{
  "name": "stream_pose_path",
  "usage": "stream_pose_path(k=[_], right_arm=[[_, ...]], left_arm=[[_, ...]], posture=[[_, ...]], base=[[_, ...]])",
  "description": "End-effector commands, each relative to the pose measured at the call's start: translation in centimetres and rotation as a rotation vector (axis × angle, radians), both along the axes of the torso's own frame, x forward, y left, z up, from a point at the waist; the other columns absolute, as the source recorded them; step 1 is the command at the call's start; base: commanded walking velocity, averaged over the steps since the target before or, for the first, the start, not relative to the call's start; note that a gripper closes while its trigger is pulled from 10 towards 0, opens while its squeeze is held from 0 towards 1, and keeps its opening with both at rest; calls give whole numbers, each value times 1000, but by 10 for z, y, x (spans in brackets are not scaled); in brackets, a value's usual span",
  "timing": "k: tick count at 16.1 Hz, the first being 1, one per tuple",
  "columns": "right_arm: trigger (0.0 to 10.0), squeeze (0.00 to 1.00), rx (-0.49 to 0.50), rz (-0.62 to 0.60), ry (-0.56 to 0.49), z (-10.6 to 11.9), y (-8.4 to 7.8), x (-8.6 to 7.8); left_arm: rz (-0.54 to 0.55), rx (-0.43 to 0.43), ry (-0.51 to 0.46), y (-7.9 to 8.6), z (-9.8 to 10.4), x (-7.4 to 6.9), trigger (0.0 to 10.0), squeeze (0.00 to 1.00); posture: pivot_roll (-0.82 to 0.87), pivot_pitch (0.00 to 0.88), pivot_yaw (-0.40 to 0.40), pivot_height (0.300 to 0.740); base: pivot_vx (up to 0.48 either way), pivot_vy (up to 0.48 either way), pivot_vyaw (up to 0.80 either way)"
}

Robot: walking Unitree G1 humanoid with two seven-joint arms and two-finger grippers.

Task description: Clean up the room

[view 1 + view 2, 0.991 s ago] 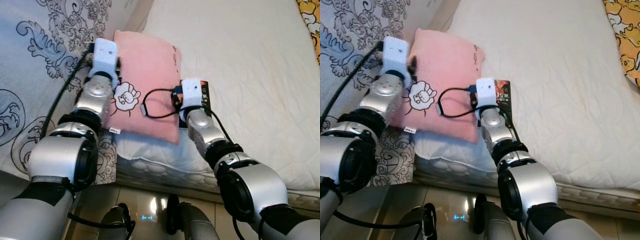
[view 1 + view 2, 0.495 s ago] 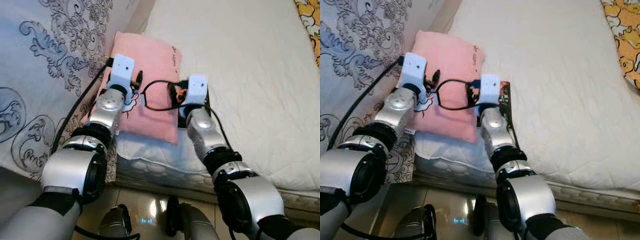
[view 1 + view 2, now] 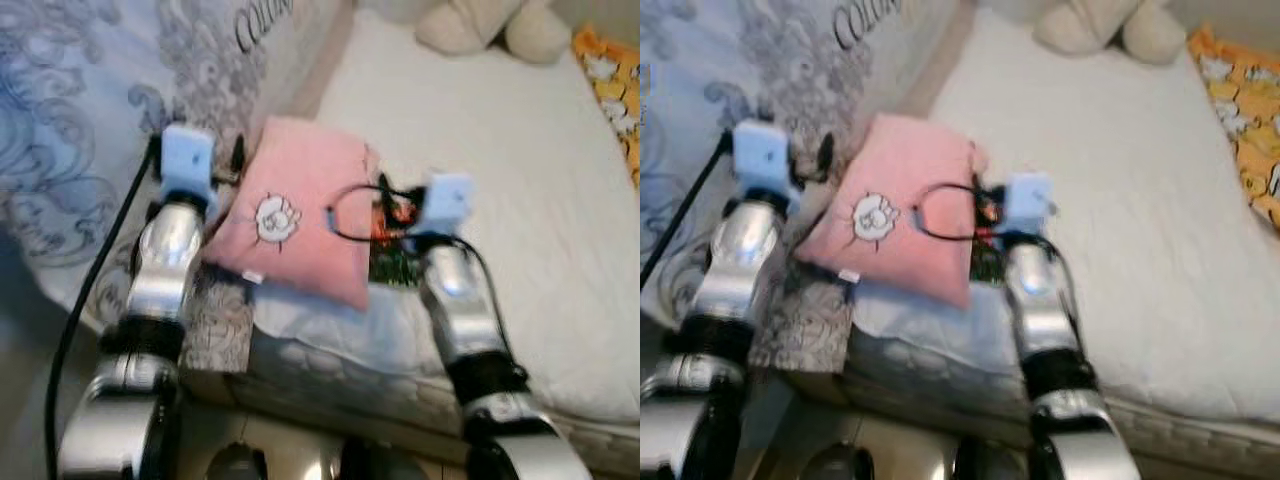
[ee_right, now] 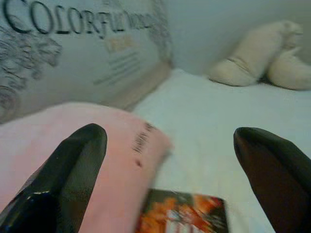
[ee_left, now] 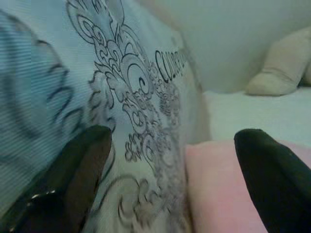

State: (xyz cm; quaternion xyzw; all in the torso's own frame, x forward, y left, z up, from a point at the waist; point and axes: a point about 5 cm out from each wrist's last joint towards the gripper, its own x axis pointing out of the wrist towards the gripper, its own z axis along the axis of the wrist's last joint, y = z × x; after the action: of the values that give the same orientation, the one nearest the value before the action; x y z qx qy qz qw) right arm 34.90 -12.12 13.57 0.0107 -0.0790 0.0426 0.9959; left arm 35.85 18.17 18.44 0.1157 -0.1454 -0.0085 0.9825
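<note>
A pink pillow [image 3: 295,215] with a small white cartoon print lies on the near left corner of the white mattress [image 3: 530,170]. A dark printed packet [image 3: 393,262] lies flat at the pillow's right edge. My left gripper [image 5: 170,143] is open beside the pillow's left edge, against the patterned quilt [image 5: 121,97], with nothing between its fingers. My right gripper [image 4: 170,138] is open just above the packet [image 4: 182,216] and the pillow's right side [image 4: 73,145], holding nothing. The head views are blurred.
A blue-grey patterned quilt [image 3: 90,110] with printed lettering rises along the left. A beige plush toy [image 3: 485,25] lies at the head of the bed. A yellow-orange printed cloth [image 3: 612,75] is at the right edge. Shiny floor [image 3: 890,445] lies below the mattress.
The camera has tilted up and the plush toy has come into view. My left gripper moved from over the pillow to its left edge. The right gripper stays over the packet.
</note>
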Motion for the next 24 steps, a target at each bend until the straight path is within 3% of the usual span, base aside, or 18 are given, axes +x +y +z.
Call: stream_pose_path(k=[1, 3, 5, 6, 7, 8, 13, 18, 19, 22, 23, 24], right_arm=[[10000, 1000, -18, 3, -1, -6, -3, -4], [10000, 1000, -9, 12, 18, -13, -5, -8], [10000, 1000, -36, -9, 58, -20, -9, -11], [10000, 416, -52, 9, 75, -22, -4, -13], [10000, 0, -45, 24, 82, -23, -1, -13], [10000, 0, -56, 28, 95, -24, 1, -12], [10000, 0, -87, 45, 95, -19, 10, -8], [10000, 0, -86, 60, 112, -21, 10, -8], [10000, 1000, -63, 68, 113, -22, 11, -8], [10000, 1000, -70, 71, 134, -24, 11, -9], [10000, 0, -83, 67, 133, -23, 11, -8], [10000, 0, -79, 69, 134, -23, 11, -8]], left_arm=[[16, -30, -23, 2, 2, -7, 10000, 1000], [-9, -69, 3, 4, -17, -20, 10000, 1000], [-34, -74, 21, 0, -22, -26, 10000, 1000], [-61, -75, 38, -8, -22, -29, 10000, 1000], [-72, -76, 38, -13, -19, -32, 10000, 145], [-54, -101, 55, -14, -21, -33, 10000, 0], [54, -201, 181, 6, -45, -34, 10000, 0], [49, -183, 187, -1, -42, -30, 10000, 0], [46, -181, 185, -2, -42, -30, 10000, 0], [36, -171, 183, -5, -41, -30, 10000, 0], [34, -168, 186, -5, -41, -29, 10000, 0], [34, -167, 186, -5, -41, -29, 10000, 0]], posture=[[-20, 0, -41, 740], [-30, 0, -35, 740], [-31, 0, -37, 740], [-34, 0, -32, 740], [-36, 0, -32, 740], [-36, 0, -32, 740], [-40, 9, -35, 740], [-43, 16, -38, 740], [-43, 16, -38, 740], [-46, 20, -36, 740], [-46, 20, -36, 740], [-46, 20, -36, 740]], base=[[0, 0, 0], [0, 0, 0], [0, -240, 0], [0, -472, 0], [0, -469, 0], [0, -458, 0], [0, -458, 0], [0, -458, 0], [0, -458, 0], [0, -458, 0], [0, -458, 0], [0, -458, 0]])
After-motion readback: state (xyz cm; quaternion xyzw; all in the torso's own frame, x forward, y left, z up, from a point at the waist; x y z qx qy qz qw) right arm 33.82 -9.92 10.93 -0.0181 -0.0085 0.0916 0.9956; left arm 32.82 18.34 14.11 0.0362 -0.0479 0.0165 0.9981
